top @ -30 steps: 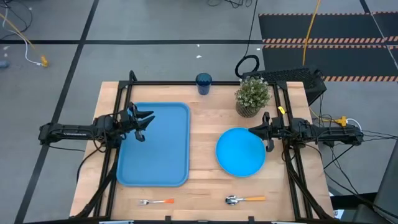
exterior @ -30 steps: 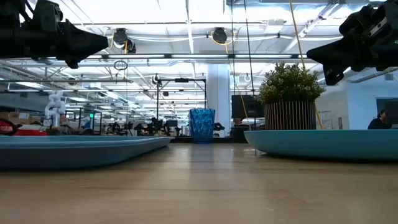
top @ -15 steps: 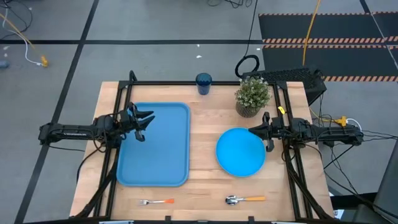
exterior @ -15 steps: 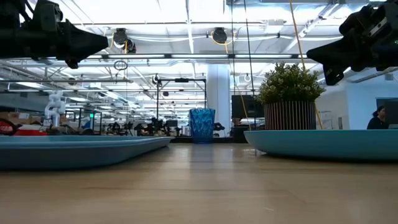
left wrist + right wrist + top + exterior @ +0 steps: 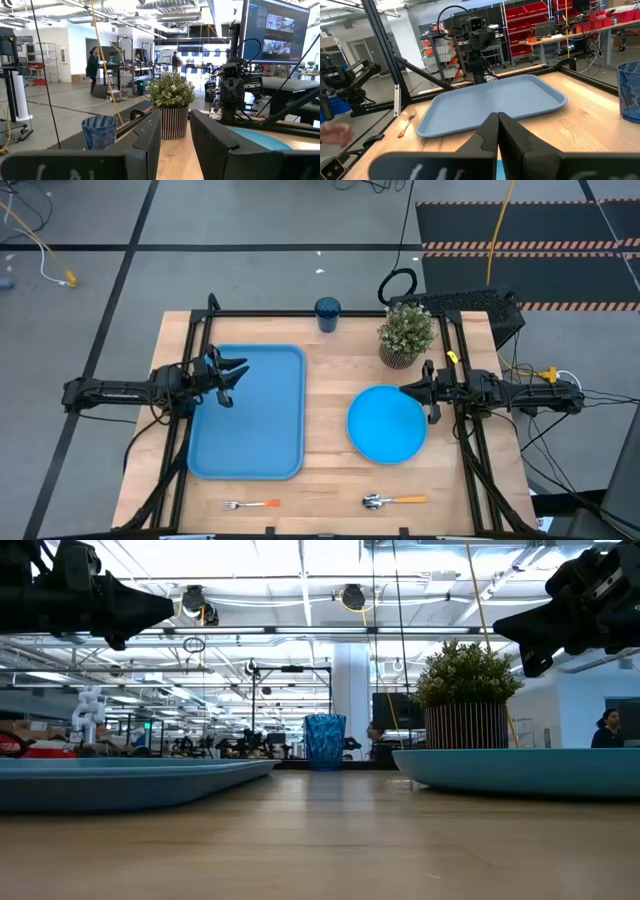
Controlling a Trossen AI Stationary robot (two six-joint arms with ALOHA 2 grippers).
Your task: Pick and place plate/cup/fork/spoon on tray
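With nothing yet on the tray (image 5: 250, 415), the left claw (image 5: 236, 372) hangs part-open and empty over its left rim, while the right claw (image 5: 412, 391), shut and empty, hovers at the plate (image 5: 387, 423). The flat plate could slide toward the tabletop's right edge if a closed claw nudges its rim.

We find both arms stretched level and held raised, reaching inward from opposite sides, each wrist in line with its forearm. The left gripper (image 5: 236, 370) points toward the centre with its fingers (image 5: 150, 135) parted by a clear gap and nothing between them. The right gripper (image 5: 407, 390) faces it from the far side, its fingers (image 5: 487, 135) pressed together, also holding nothing.
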